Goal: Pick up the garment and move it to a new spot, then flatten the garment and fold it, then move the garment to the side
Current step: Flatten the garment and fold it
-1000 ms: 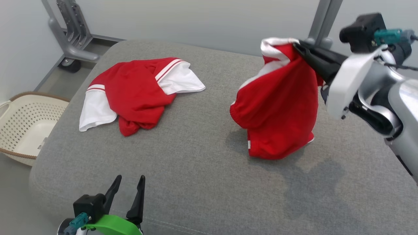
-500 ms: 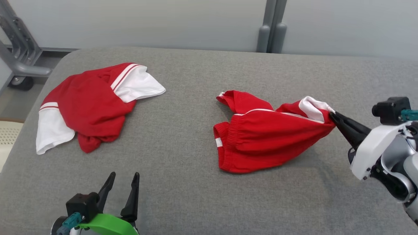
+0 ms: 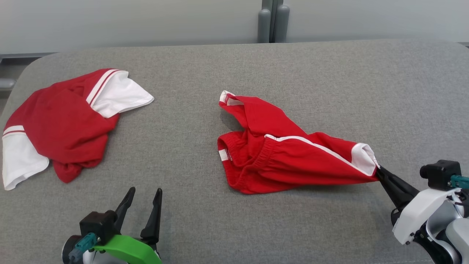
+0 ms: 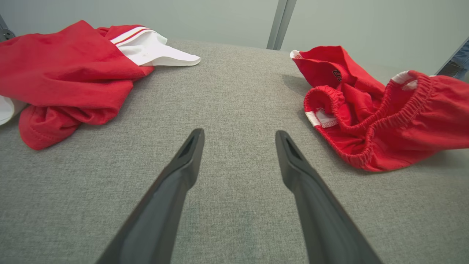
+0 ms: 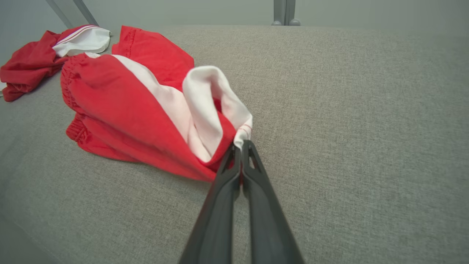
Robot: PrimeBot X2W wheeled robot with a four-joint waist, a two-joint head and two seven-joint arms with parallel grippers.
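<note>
The shorts (image 3: 289,165) lie crumpled near the middle of the grey cushion (image 3: 329,80). One white-trimmed leg hem (image 3: 362,157) is pinched in the right tool (image 3: 379,171), whose fingers are pressed together on the cloth. The left tool (image 3: 144,192) hovers by the front edge, fingers spread and holding nothing. To flatten well, I judge the right should hold the hem low and taut while the left takes the waistband (image 3: 256,156) and pulls away evenly. The red-and-white shirt (image 3: 66,124) lies well apart, off to the left.
</note>
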